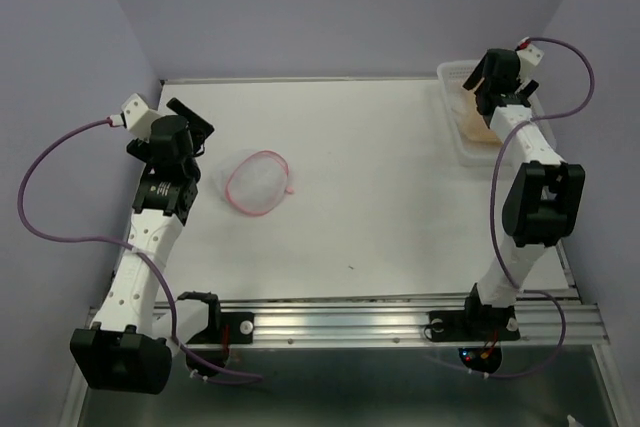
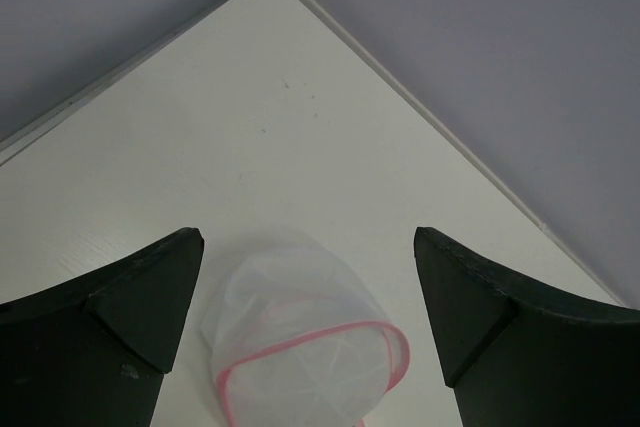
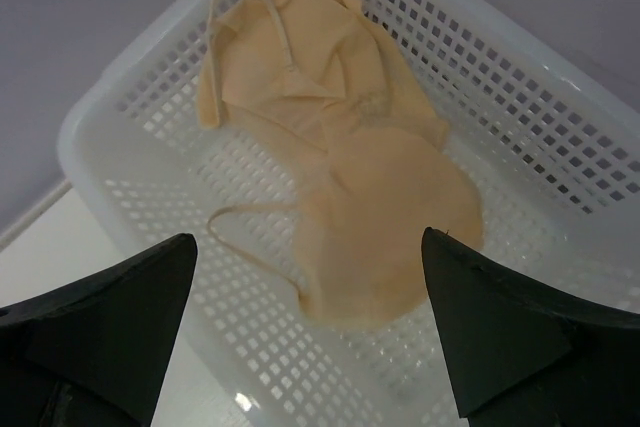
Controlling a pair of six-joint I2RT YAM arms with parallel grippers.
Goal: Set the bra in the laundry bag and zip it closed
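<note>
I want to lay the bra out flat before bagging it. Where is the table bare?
Bare: the wide middle of the table between the laundry bag and the basket. Crowded: the basket, mostly covered by the bra.

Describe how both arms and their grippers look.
The left arm and right arm have white links with bulky black joints. A thin purple cable loops beside each. The left gripper and right gripper have matte black, wedge-shaped fingers.

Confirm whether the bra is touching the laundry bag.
Apart. Top view shows the laundry bag on the left of the table and the bra inside the white slotted basket at the far right, bare surface between them.
</note>
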